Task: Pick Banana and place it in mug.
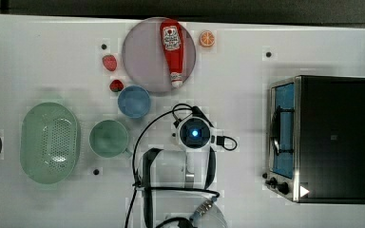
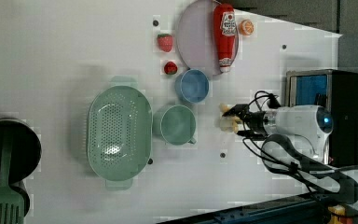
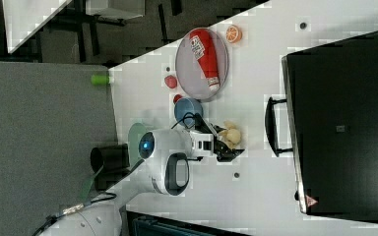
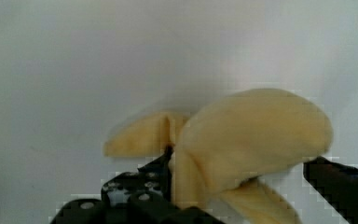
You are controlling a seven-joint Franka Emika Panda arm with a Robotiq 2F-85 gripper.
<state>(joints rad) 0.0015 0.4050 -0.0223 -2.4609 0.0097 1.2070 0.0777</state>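
The banana (image 4: 256, 135) is a pale yellow peeled toy lying on the white table, with its peel flaps spread. It also appears in the left view (image 2: 226, 116) and the right view (image 3: 231, 133). My gripper (image 4: 238, 161) is down over it and open, one black finger (image 4: 140, 186) on each side of the fruit. The left view puts the gripper (image 2: 237, 122) just right of the banana. The mug (image 1: 108, 138) is a sage-green cup standing upright and empty, left of my wrist (image 1: 195, 133) in the top view. In the top view the wrist covers the banana.
A blue cup (image 1: 134, 101) stands beside the mug, and a green perforated basket (image 1: 50, 142) lies further to the top view's left. A plate (image 1: 142, 57) holds a ketchup bottle (image 1: 172, 47). Two strawberries (image 1: 109, 62), an orange slice (image 1: 207, 38) and a toaster oven (image 1: 328, 137) are also here.
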